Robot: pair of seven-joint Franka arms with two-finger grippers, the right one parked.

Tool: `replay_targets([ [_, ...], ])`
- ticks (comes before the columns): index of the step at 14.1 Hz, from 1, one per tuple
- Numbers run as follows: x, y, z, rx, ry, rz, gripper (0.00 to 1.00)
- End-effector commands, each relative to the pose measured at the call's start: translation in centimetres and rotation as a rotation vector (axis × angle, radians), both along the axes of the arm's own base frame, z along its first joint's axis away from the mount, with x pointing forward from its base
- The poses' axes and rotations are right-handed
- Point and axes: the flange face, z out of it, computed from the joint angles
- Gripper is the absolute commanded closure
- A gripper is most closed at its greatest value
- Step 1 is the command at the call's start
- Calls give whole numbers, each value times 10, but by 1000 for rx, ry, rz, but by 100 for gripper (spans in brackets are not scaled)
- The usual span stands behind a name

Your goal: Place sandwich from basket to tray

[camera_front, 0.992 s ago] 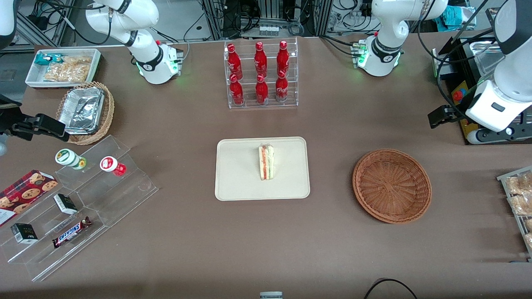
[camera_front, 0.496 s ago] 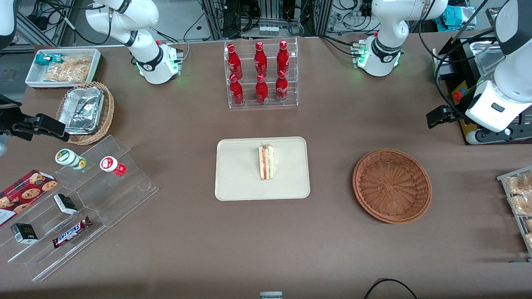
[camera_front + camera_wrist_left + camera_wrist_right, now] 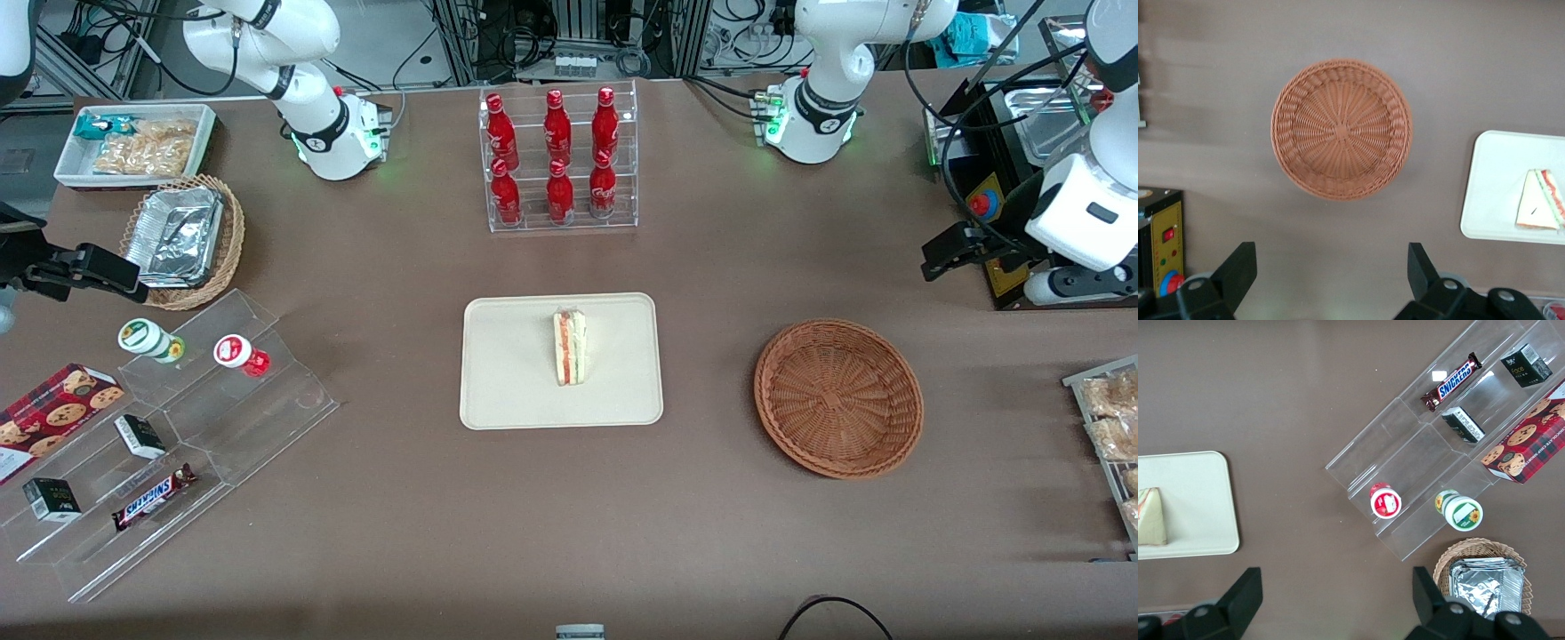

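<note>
One broad brown tabletop (image 3: 400,267) carries everything, and the task still reads as not started on it. Next in size, the cream tray (image 3: 507,391) sits at the middle of the tabletop, with the round reddish basket (image 3: 838,398) well apart from it toward the working arm's end, at about three o'clock from the tray in the front view. The basket is empty; its woven floor shows bare in the left wrist view (image 3: 1341,129). The end effector (image 3: 944,251) hangs high above the tabletop, at roughly one o'clock from the basket in the front view, clear of both basket and tray; its fingers stand wide apart with nothing between them, as the two dark fingertips (image 3: 1238,270) in the wrist view show. Smallest is the sandwich (image 3: 570,346), a clear-wrapped wedge lying on the tray, slightly toward three o'clock of the tray's centre, its red and green filling edge showing. It looks light and soft: the bread would crush under a hard pinch and the wrap is likely slippery, so any grasp should close gently across the two flat bread faces near the thick crust end, not on the thin tip.
</note>
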Motion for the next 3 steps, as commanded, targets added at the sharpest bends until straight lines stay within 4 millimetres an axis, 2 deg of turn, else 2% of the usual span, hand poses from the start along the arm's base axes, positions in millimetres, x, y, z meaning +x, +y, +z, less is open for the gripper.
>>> replay_targets([
  [1,3,0,5,-5,-18,-11,0],
  [3,3,0,5,-4,-17,-11,0],
])
